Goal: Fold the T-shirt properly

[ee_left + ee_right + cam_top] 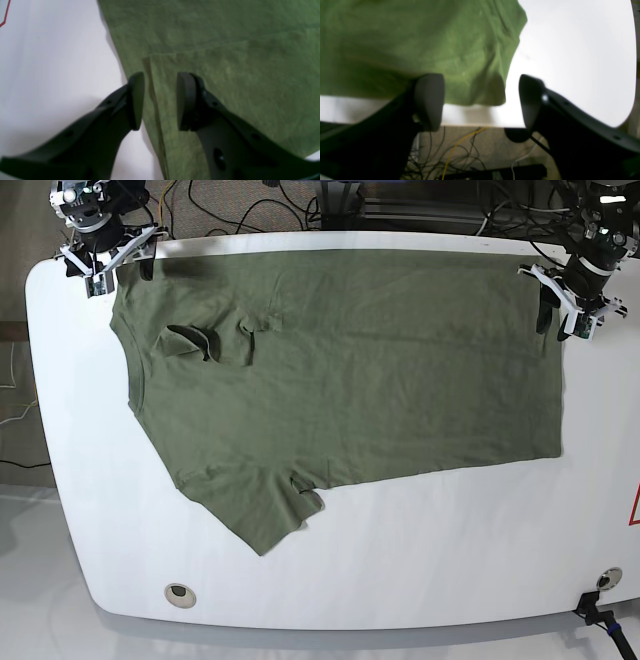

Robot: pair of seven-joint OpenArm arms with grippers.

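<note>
The olive-green T-shirt [350, 370] lies flat on the white table [450, 550], collar to the left and hem to the right. One sleeve is folded onto the body [205, 340]; the other sticks out at the front [265, 515]. My left gripper [567, 305] is open at the shirt's far right hem corner. In the left wrist view its fingers [136, 100] straddle the hem edge of the shirt [225, 75], gripper [160, 100]. My right gripper [108, 265] is open at the far left shoulder corner. In the right wrist view the shirt's corner lies on the table between its open jaws, gripper [480, 100].
Both grippers are close to the table's far edge. Cables [460, 155] lie on the floor behind it. A round grommet [180, 593] sits at the front left, a black clamp [600, 605] at the front right, and a red mark [634, 505] at the right edge.
</note>
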